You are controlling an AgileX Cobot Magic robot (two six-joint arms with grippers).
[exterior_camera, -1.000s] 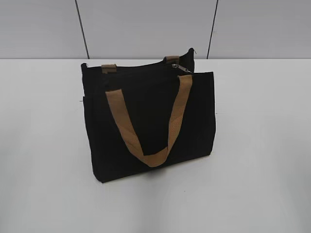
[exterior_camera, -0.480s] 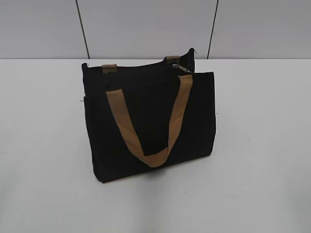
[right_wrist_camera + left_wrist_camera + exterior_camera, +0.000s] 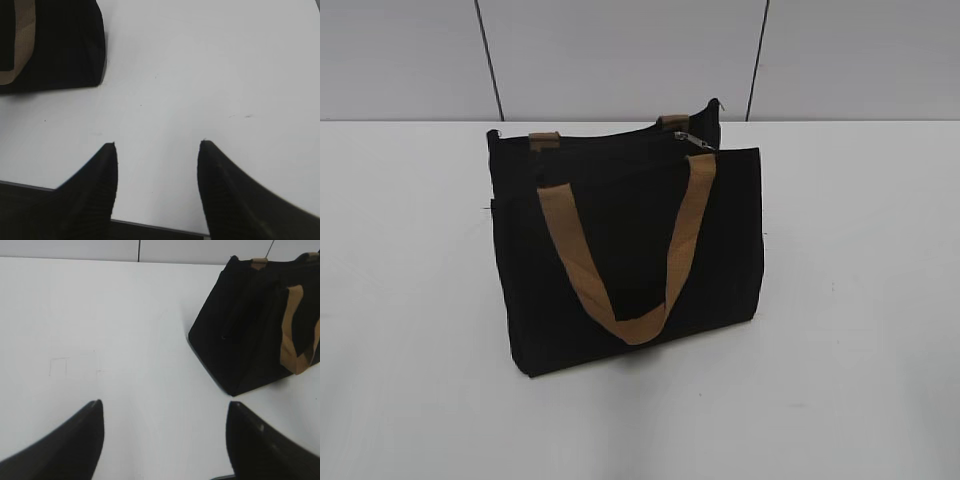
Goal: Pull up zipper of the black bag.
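A black bag (image 3: 625, 255) stands upright near the middle of a white table (image 3: 860, 300), seen at a downward slant in the exterior view. It is a rectangular fabric tote with a tan handle (image 3: 630, 250) hanging in a loop down its front face; the ends of a second tan strap show at the back of the top edge. The zipper (image 3: 620, 137) runs along the top of the bag, and its small silver pull (image 3: 693, 139) sits toward the right end of that edge. How much of the zip line is closed cannot be told from this angle.

No arm appears in the exterior view. In the left wrist view, the left gripper (image 3: 165, 412) hovers over bare table with its two dark fingers spread wide and nothing between them; the bag lies well apart from it, up and to the right. In the right wrist view, the right gripper (image 3: 157, 150) likewise has its fingers parted and empty above the table, with a corner of the bag at the upper left, also apart from it.

Judging from this, the task has hardly begun: neither gripper touches the bag or the pull. What seems left is reaching the bag, steadying it, pinching the silver pull, and drawing it along the zip line
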